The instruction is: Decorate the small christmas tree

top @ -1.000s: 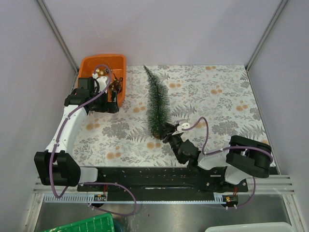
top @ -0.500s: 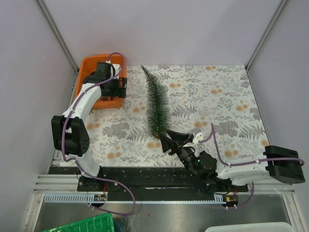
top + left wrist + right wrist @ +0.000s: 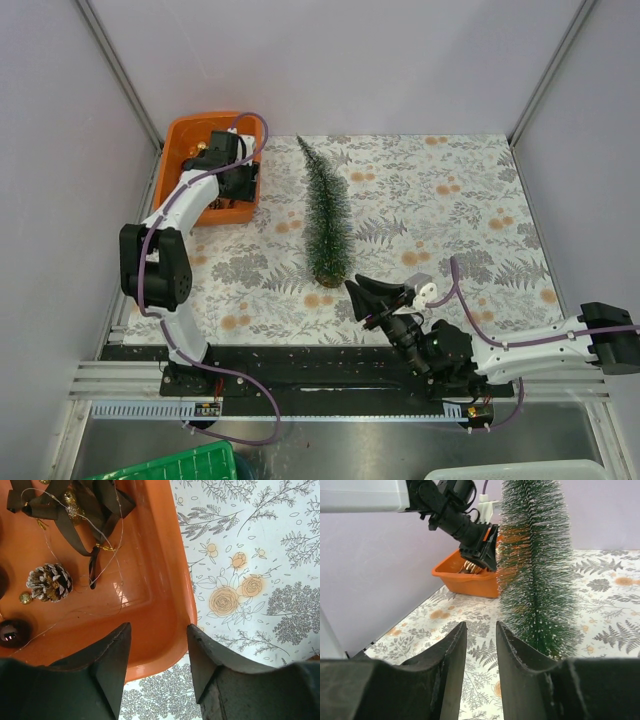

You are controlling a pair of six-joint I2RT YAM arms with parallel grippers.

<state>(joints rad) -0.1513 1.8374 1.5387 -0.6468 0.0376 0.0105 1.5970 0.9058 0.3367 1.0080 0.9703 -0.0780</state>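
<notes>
Small christmas tree (image 3: 328, 225) stands upright on its round base, about mid-surface (image 3: 470, 200), floral print all round it.

My right tool (image 3: 372, 297) is held high on the near side of the base, close to it but apart. Its fingers are parted by a narrow gap with nothing between them. In the wrist view the tree rises just right of that gap.

My left tool (image 3: 157, 630) is over a corner of the orange tray (image 3: 165, 580) at the far-left of the surface, fingers apart and empty, with the tray rim showing between them.

In the tray: pine cone (image 3: 49, 582), brown ribbon (image 3: 75, 510), dark bauble (image 3: 12, 632).
</notes>
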